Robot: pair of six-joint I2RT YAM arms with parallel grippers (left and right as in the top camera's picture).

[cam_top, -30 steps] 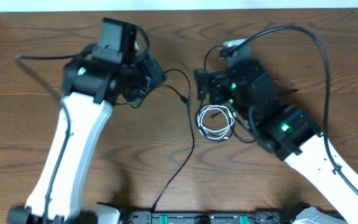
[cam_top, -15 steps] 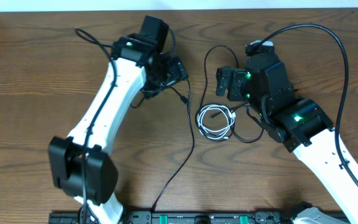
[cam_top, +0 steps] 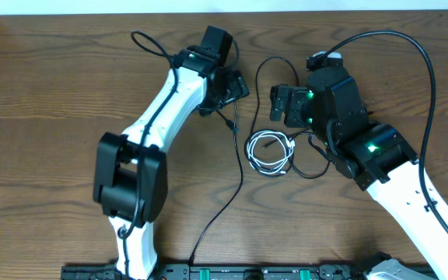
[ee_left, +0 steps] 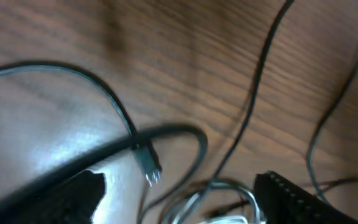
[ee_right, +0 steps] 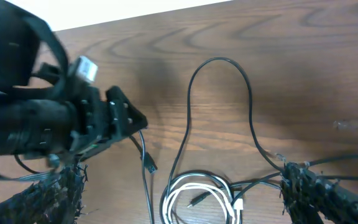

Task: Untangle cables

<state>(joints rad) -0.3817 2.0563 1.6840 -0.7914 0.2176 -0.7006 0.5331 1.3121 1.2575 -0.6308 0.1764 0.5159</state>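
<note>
A white cable lies coiled at the table's middle, with black cables looped through and around it. Another long black cable runs from the front edge up to its plug. My left gripper hangs open just above that plug, nothing between its fingers. My right gripper stands open just above and right of the coil, its fingers clear of it. A thin black loop arches away from the coil.
Thick black robot cables arc over the right arm and over the left arm. An equipment rail runs along the front edge. Bare wooden tabletop lies to the left.
My left arm has swung right across the table toward the middle, and its jaws have opened. The right arm shifted slightly at first, then held still.
</note>
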